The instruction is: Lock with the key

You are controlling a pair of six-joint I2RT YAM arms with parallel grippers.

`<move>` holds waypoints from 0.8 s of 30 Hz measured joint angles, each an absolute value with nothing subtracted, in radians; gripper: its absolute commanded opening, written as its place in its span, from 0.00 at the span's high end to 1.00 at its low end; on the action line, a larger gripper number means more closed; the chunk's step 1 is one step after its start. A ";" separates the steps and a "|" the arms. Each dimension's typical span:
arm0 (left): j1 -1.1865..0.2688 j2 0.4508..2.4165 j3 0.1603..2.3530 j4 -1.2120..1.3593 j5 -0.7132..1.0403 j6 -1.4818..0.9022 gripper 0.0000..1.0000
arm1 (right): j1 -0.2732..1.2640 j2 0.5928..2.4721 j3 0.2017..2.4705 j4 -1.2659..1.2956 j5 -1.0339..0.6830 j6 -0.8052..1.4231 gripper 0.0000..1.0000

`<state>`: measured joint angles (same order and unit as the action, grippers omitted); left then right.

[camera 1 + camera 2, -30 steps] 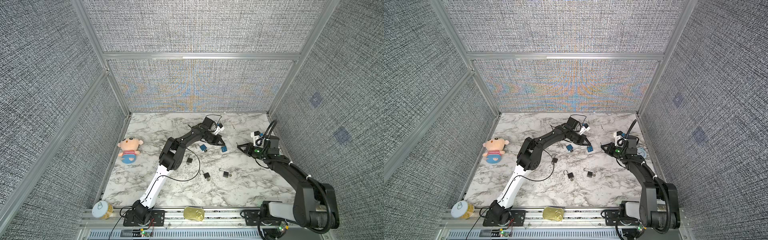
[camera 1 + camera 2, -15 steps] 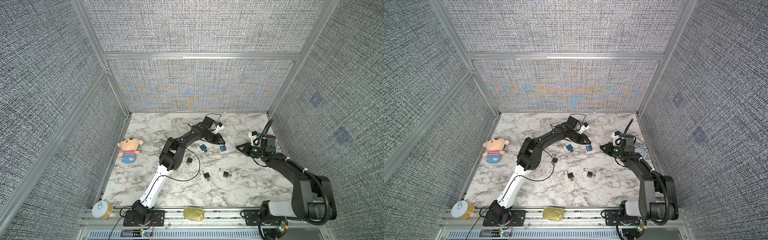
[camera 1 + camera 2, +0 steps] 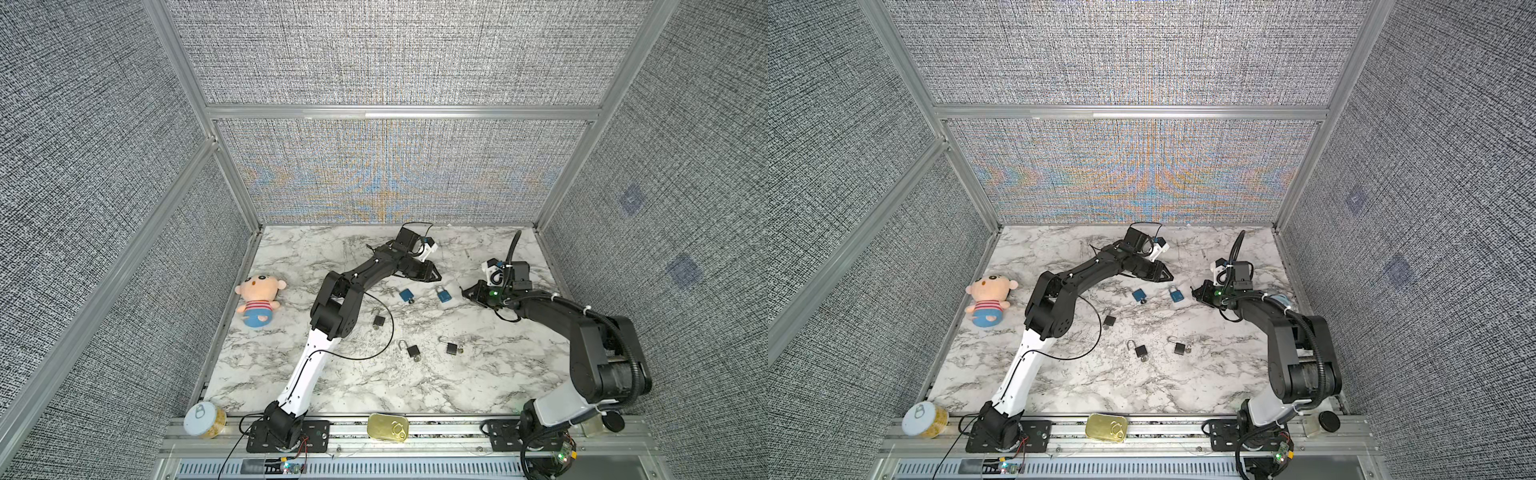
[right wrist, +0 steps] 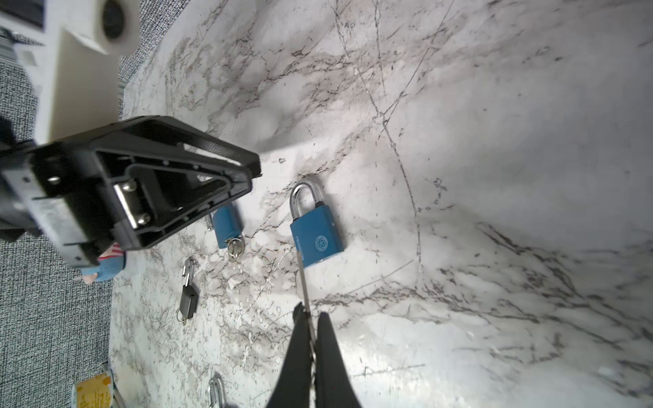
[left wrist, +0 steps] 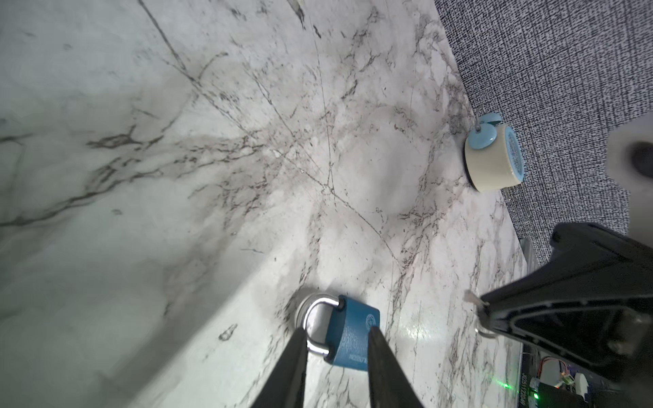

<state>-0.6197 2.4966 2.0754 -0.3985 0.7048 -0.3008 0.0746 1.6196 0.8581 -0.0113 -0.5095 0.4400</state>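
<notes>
Rt wrist cam: key in right pincer; too small in top views.

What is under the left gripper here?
A blue padlock, shackle closed, lies on the marble table beneath the open left gripper. One finger covers part of its body; the keyhole end cannot be seen.
</notes>
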 measured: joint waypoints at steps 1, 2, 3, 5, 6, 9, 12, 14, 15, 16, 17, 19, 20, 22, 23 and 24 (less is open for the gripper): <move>-0.615 2.475 2.047 -0.385 0.701 -0.309 0.68 | 0.080 1.637 0.873 -0.011 -0.506 0.435 1.00; -0.607 2.451 2.012 -0.366 0.700 -0.319 0.68 | 0.086 1.654 0.886 -0.010 -0.503 0.431 1.00; -0.601 2.427 1.979 -0.347 0.699 -0.325 0.68 | 0.089 1.668 0.896 -0.011 -0.501 0.428 1.00; -0.585 2.363 1.893 -0.297 0.698 -0.346 0.68 | 0.099 1.702 0.912 -0.004 -0.495 0.420 1.00; -0.580 2.334 1.855 -0.273 0.698 -0.348 0.68 | 0.102 1.720 0.925 -0.016 -0.495 0.416 1.00; -0.567 2.239 1.745 -0.200 0.699 -0.376 0.68 | 0.111 1.766 0.965 -0.009 -0.487 0.410 1.00; -0.559 2.151 1.650 -0.127 0.703 -0.398 0.68 | 0.118 1.799 0.984 -0.004 -0.479 0.409 0.99; -0.555 2.102 1.604 -0.096 0.706 -0.402 0.68 | 0.121 1.818 0.994 -0.006 -0.477 0.409 0.98; -0.554 2.087 1.589 -0.083 0.707 -0.406 0.68 | 0.123 1.826 1.000 -0.006 -0.476 0.408 0.98; -0.553 2.071 1.574 -0.069 0.707 -0.413 0.68 | 0.125 1.834 1.005 -0.003 -0.476 0.406 0.97; -0.553 2.057 1.560 -0.056 0.707 -0.421 0.68 | 0.127 1.842 1.009 -0.001 -0.476 0.406 0.96; -0.552 2.040 1.539 -0.038 0.707 -0.425 0.68 | 0.132 1.858 1.014 0.002 -0.476 0.407 0.94; -0.552 2.034 1.531 -0.029 0.707 -0.427 0.68 | 0.134 1.867 1.017 0.004 -0.476 0.407 0.94; -0.552 2.027 1.520 -0.020 0.707 -0.429 0.68 | 0.137 1.880 1.021 0.004 -0.473 0.407 0.93; -0.552 2.026 1.517 -0.016 0.707 -0.433 0.68 | 0.138 1.884 1.022 0.006 -0.472 0.407 0.92; -0.552 2.025 1.513 -0.012 0.707 -0.436 0.68 | 0.138 1.888 1.023 0.005 -0.472 0.407 0.90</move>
